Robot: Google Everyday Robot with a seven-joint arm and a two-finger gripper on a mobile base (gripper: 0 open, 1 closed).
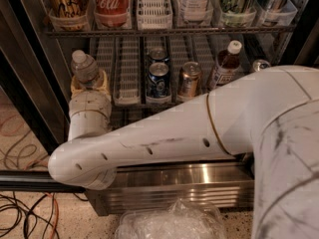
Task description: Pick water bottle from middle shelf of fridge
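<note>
Gripper (89,86) at shelf (127,78) left end, jaws closed round bottle (84,67) base, fridge (184,185) foot ribbed steel, speckled floor (70,225), cables (20,210) at left, crumpled plastic (169,223) in front

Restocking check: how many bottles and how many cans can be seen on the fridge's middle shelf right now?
Bottles: 2 (clear ribbed plastic water bottle with white cap, at the gripper; white-capped bottle of brown liquid)
Cans: 4 (dark blue can, another behind it, copper can, silver can, partly hidden)
Total: 6
</note>
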